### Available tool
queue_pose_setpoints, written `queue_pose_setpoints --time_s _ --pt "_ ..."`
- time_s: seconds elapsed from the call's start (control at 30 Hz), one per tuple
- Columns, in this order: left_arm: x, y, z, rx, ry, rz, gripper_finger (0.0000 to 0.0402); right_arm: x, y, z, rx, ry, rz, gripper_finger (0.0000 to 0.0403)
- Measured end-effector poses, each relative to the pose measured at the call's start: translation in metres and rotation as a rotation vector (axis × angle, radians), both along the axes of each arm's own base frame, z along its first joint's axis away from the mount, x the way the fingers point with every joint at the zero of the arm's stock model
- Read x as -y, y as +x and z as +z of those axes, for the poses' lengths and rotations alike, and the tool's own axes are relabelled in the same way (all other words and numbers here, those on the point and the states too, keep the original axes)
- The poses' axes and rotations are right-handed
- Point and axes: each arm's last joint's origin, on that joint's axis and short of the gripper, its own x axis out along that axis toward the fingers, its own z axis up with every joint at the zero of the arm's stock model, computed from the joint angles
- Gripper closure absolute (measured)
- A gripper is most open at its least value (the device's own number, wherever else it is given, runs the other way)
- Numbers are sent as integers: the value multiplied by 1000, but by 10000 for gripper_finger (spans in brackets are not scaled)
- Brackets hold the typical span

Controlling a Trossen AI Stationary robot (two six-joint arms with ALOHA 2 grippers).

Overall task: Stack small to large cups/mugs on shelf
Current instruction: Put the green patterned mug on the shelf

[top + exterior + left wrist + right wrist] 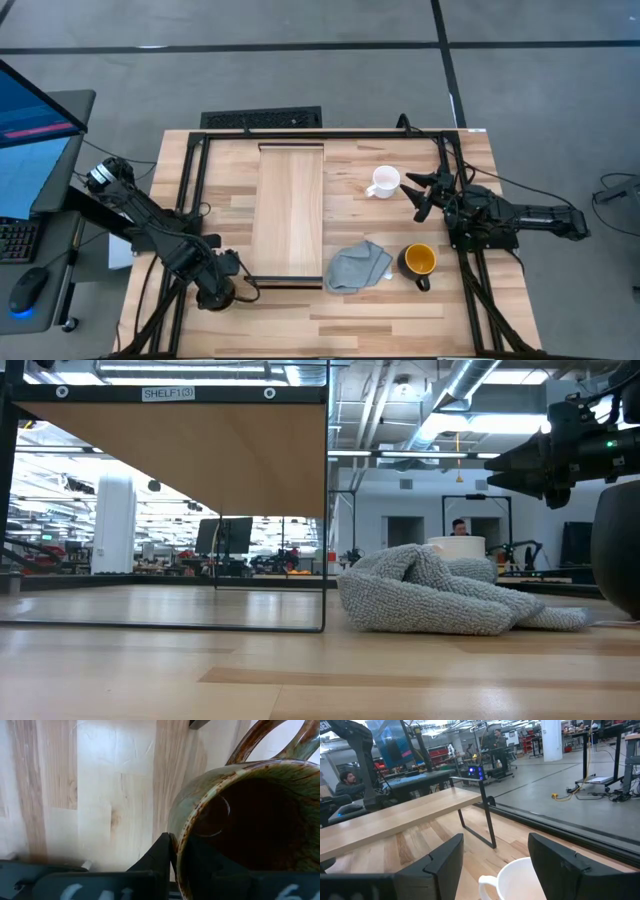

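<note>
My left gripper is at the table's near left, off the near end of the shelf, and is shut on the brown-olive mug, whose dark inside faces the wrist camera. My right gripper is open and empty, hovering just right of the small white mug. That mug stands on the table and shows ahead of the open fingers in the right wrist view. The black mug with the yellow-orange inside stands on the table nearer the front, beside a grey cloth. My left gripper holds the brown-olive mug by its rim, on the side away from the handle. One finger lies against the outside of the wall. The other finger is lost in the dark inside. Whether the mug's base is on the table does not show.
The shelf stands on a thin black frame above the tabletop. The crumpled grey cloth lies between the shelf and the black mug. Black frame rails run along both sides of the table. People sit in the room beyond the table.
</note>
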Motion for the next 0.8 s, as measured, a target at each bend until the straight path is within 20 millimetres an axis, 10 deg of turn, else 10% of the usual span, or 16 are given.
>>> queue_pose_setpoints --time_s 0.8 --pt "-7 -4 99 87 22 -8 379 0 0 0 0 -1 0 158"
